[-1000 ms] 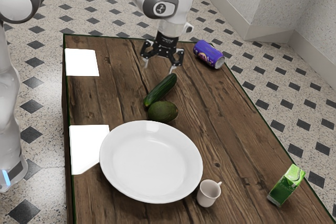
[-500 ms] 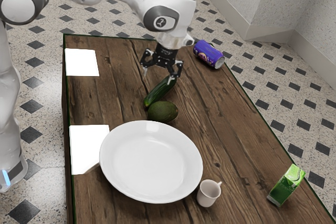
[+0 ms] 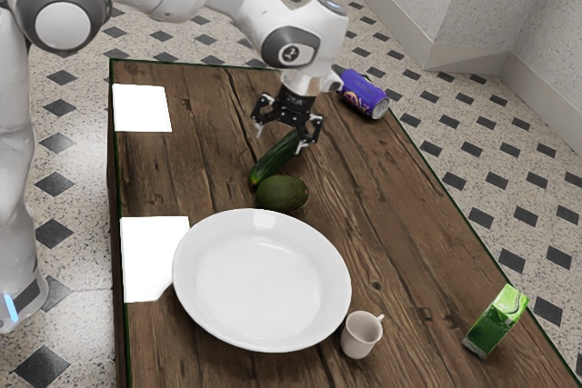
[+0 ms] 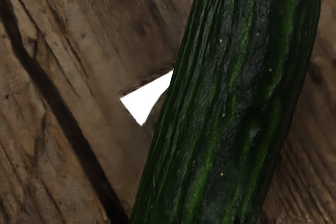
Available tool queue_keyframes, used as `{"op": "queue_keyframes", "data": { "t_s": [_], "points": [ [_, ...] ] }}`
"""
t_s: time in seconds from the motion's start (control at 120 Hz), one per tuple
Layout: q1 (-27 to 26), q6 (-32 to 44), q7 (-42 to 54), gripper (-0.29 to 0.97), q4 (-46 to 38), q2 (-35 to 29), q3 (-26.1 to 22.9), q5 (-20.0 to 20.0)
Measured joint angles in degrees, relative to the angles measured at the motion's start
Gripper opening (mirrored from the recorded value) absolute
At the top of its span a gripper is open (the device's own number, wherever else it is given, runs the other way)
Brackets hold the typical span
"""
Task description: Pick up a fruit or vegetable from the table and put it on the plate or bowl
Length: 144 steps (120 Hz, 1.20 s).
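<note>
A dark green cucumber lies aslant on the wooden table, with a green avocado just in front of its lower end. My gripper has come down over the cucumber's far end, its fingers open on either side of it. In the wrist view the cucumber sits close under my hand, over the wood. The big white plate rests toward the near side of the table, beyond the avocado from the gripper, with nothing on it.
A purple can lies on its side near the far right edge. A white cup stands by the plate's near right rim, and a green carton at the near right corner. Two white napkins lie along the left edge.
My hand has descended from above the table to the cucumber's far end, so the open fingers now straddle it. The cucumber, avocado and plate have stayed put.
</note>
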Motion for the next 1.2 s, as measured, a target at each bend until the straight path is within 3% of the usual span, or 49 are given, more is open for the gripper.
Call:
{"op": "queue_keyframes", "data": {
  "t_s": [0.2, 0.85, 1.108, 1.2],
  "points": [
    [-2.1, 0.8, 1.1, 0.67, -0.6, 0.5, 0.1, -0.7],
    [-0.5, 1.9, 5.6, 0.66, 0.0, 5.1, 2.3, -6.5],
    [-1.0, 1.3, 6.9, 0.24, 0.1, 4.8, 2.3, -6.4],
    [-0.9, 0.9, 7.4, 0.19, 0.1, 4.4, 2.3, -6.2]
  ]
}}
